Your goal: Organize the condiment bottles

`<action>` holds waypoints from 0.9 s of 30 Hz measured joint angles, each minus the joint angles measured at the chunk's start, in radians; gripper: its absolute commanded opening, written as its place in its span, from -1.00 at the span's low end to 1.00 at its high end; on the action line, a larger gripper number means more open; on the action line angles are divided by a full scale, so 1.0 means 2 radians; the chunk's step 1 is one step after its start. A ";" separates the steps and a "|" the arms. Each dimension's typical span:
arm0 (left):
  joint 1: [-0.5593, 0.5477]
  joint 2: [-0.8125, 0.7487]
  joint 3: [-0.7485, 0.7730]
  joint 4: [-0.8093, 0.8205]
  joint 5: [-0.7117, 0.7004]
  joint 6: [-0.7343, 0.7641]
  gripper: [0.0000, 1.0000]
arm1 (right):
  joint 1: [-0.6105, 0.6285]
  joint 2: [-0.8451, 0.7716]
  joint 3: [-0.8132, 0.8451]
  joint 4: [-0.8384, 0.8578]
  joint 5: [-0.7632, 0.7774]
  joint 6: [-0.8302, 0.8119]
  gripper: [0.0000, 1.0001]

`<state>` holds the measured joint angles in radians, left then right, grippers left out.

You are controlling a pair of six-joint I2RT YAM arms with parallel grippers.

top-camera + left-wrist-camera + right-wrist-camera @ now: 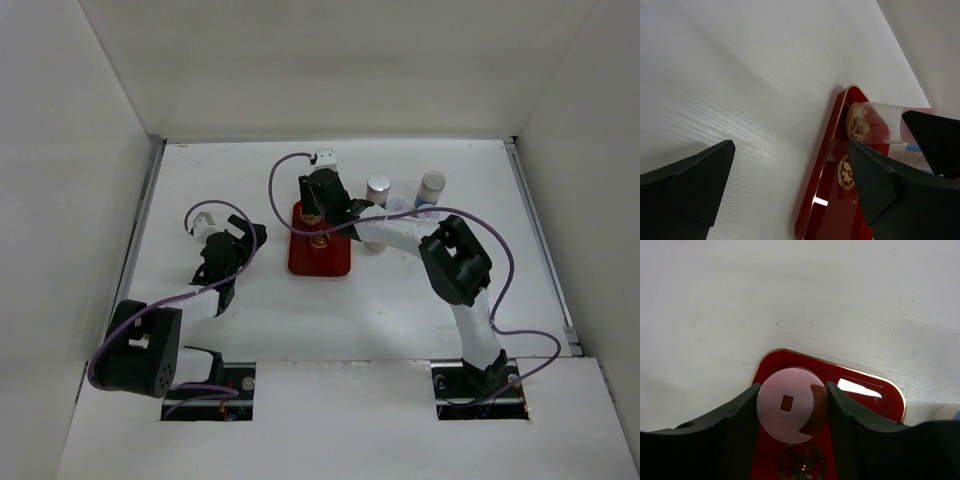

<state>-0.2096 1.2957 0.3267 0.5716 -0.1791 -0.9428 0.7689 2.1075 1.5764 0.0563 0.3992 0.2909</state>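
Bottle at tray, two to go

Fingers of the right gripper (793,390) are clamped on a pink-lidded bottle (782,420) at the far end of the red tray (335,262); a silver-lidded bottle (378,190) and a second one with a blue label (432,186) stand on the counter (420,290) to the tray's right, so most sorting seems left; left gripper (791,150) hangs empty, fingers apart; the counter is white, grained, boxed by white panels (320,60).

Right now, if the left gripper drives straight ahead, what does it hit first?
Likely the bare table; the open left gripper frames mostly tabletop, with the red tray's edge by its right finger.
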 measured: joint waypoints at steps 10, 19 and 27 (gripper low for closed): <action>0.007 0.000 0.000 0.000 0.002 0.000 1.00 | 0.003 0.022 0.025 -0.002 -0.005 -0.003 0.50; 0.006 0.000 0.000 0.000 0.003 0.000 1.00 | 0.008 -0.057 -0.031 -0.005 -0.008 -0.004 0.63; 0.006 0.000 0.000 0.000 0.003 0.000 1.00 | -0.010 -0.276 -0.193 0.026 0.017 0.001 0.66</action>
<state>-0.1970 1.2961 0.3267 0.5720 -0.1730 -0.9432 0.7486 1.5547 1.1912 0.1078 0.4324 0.2928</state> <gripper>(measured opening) 0.997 0.821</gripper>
